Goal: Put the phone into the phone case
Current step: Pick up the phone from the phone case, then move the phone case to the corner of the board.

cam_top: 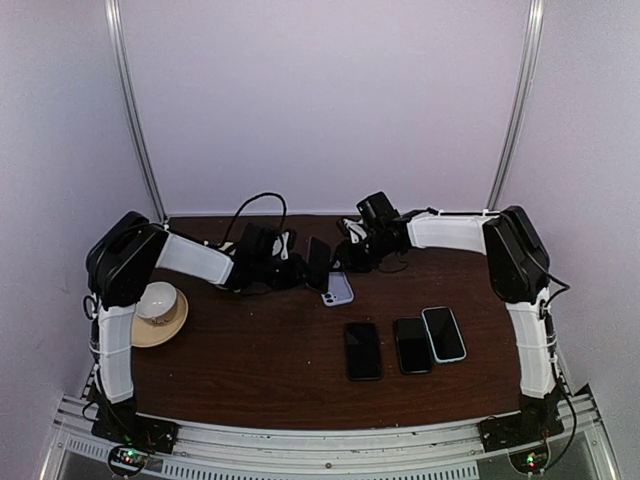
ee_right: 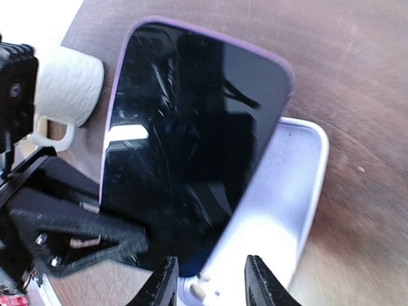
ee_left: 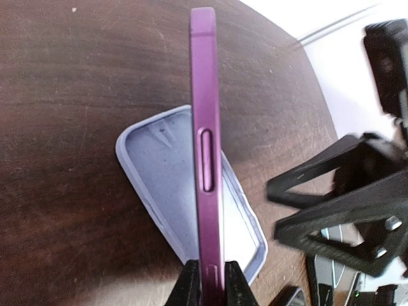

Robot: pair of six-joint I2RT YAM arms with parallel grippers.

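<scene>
Purple phone in L hand, over case.

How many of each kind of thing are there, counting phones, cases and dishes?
Phones: 4 (purple phone, left black phone, middle black phone, blue-edged phone)
Phone case: 1
Cup: 1
Saucer: 1
Total: 7
</scene>
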